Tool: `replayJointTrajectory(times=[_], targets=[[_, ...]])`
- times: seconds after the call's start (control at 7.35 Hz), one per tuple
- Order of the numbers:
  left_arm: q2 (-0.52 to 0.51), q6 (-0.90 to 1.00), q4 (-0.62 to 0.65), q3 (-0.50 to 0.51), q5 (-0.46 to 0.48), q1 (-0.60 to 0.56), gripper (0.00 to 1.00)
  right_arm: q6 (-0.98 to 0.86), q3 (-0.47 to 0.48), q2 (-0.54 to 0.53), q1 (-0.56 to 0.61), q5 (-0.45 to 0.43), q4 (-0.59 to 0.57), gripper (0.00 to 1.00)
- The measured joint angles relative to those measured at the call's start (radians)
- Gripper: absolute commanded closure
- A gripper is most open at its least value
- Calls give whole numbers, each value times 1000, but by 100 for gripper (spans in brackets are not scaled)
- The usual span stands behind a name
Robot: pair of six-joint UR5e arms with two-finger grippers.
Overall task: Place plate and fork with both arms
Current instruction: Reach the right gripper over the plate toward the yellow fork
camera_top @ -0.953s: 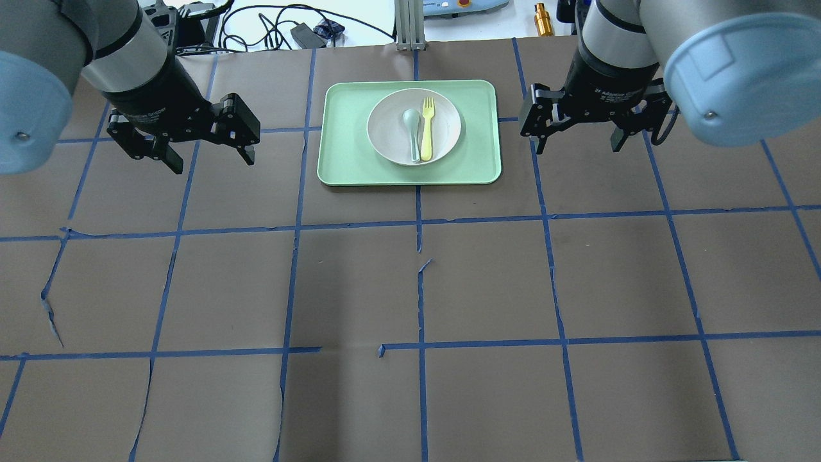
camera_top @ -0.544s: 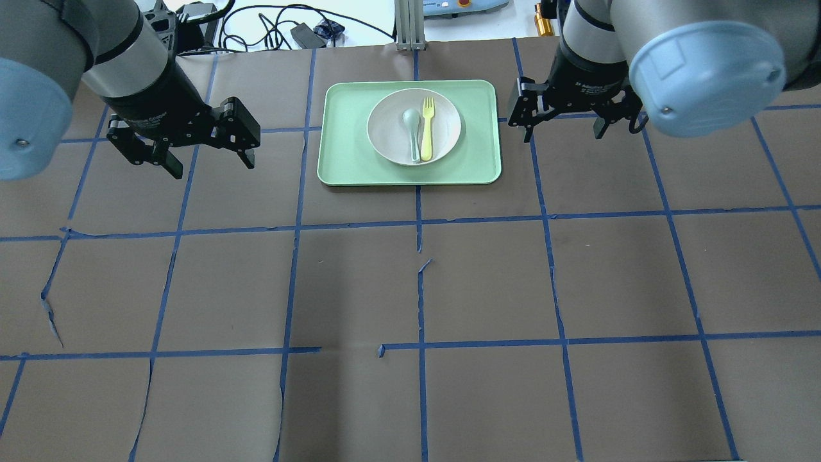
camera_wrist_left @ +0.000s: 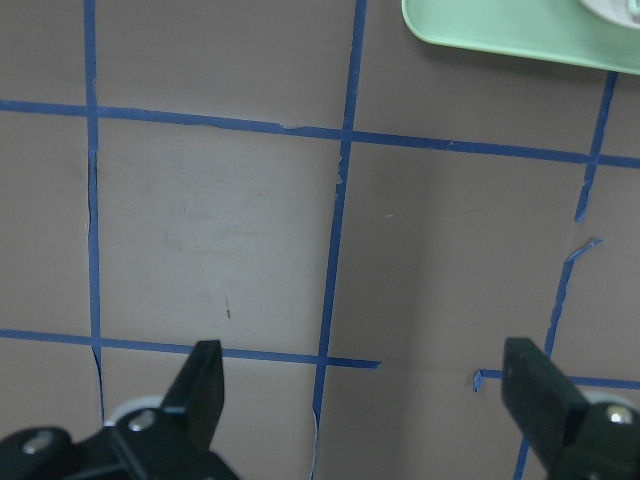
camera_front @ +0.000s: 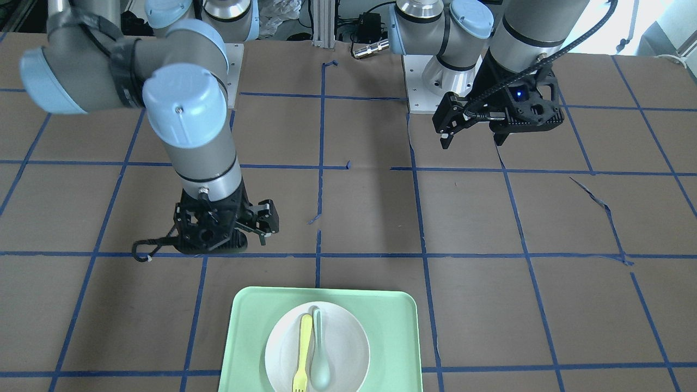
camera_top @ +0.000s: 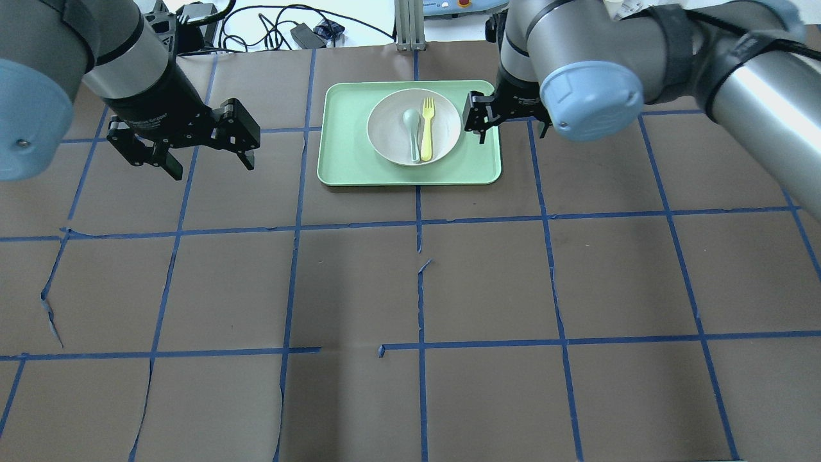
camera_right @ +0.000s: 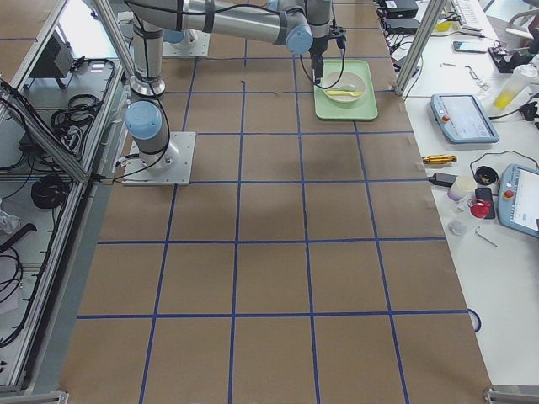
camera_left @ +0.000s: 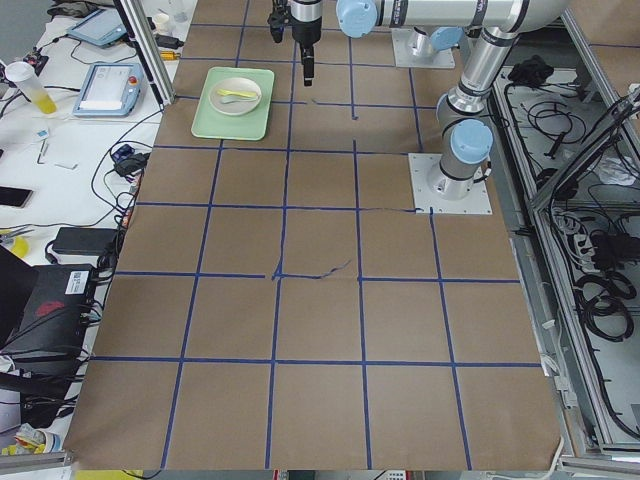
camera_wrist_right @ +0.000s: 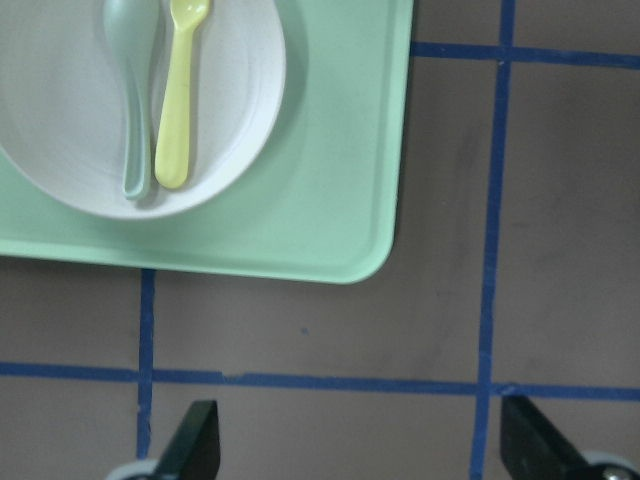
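The off-white plate [camera_top: 391,138] sits on the pale green tray [camera_top: 346,154] at the far middle of the table. The yellow fork [camera_top: 426,128] lies in the plate, right of a grey-green spoon [camera_top: 412,131]. My right gripper [camera_top: 510,125] is open and empty above the tray's right edge; its wrist view shows the fork [camera_wrist_right: 178,100], plate [camera_wrist_right: 230,100] and tray [camera_wrist_right: 330,200] ahead of its fingers. My left gripper [camera_top: 210,163] is open and empty, well left of the tray; its wrist view shows only the tray's corner [camera_wrist_left: 500,30].
Brown paper with a blue tape grid covers the table, torn in places [camera_top: 423,264]. An aluminium post [camera_top: 409,25] and cables [camera_top: 276,25] stand beyond the far edge. My right arm's elbow [camera_top: 590,99] hangs right of the tray.
My right arm has swung left, bringing its open gripper from well right of the tray to the tray's right edge. The left gripper has barely moved.
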Motion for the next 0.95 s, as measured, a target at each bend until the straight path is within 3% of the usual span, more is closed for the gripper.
replayJointTrajectory(times=[0.41, 0.95], targets=[[5, -3, 0, -14, 1, 0, 0, 8, -189, 216, 20, 39, -23, 3], [6, -5, -1, -28, 1, 0, 0, 144, -365, 387, 26, 46, -27, 10]])
